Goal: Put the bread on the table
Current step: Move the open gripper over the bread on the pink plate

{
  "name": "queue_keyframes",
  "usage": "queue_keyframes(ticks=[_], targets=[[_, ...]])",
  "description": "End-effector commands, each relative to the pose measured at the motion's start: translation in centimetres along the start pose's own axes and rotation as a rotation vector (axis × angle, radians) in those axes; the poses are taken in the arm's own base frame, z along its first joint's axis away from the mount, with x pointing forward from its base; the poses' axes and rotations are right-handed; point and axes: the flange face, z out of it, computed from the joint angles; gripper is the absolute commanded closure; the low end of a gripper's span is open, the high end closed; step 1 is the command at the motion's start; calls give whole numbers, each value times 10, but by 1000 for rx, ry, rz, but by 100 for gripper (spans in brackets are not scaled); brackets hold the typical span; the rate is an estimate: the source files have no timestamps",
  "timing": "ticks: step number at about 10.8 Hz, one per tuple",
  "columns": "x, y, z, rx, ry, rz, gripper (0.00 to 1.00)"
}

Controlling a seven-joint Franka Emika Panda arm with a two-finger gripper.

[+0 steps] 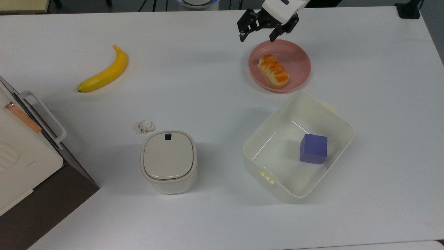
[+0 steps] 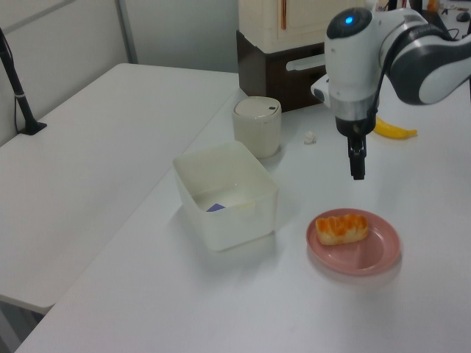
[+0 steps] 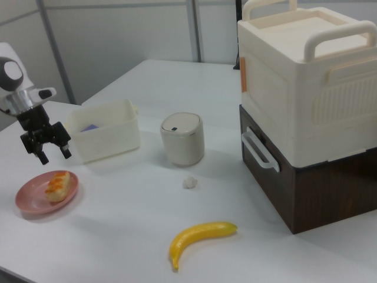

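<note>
Scanning the top view left to right across the white worktop (image 1: 208,86): a stacked cream-and-brown cabinet (image 1: 20,163) overhangs the worktop's left edge, a yellow banana (image 1: 104,73) lies toward the far left corner, and a crumpled white paper ball (image 1: 146,126) sits just beside a lidded cream bin (image 1: 169,161). Further right, the bread (image 1: 273,71) lies diagonally on a round pink plate (image 1: 296,55) near the far edge, glazed top up. The jaws (image 1: 258,34) hang above the plate's far rim, spread wide and holding nothing; the left view shows them (image 2: 358,173) raised clear of the plate. Just beside the plate, toward the near edge, an open cream tub (image 1: 333,114) holds a purple block (image 1: 314,148).
</note>
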Motion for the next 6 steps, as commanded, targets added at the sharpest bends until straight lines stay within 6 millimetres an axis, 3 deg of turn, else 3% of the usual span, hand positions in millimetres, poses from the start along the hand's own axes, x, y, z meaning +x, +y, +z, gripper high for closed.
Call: queue_keyframes(ticks=[1, 6], targets=[[3, -44, 30, -85, 4, -26, 0], [20, -114, 60, -39, 36, -130, 0]])
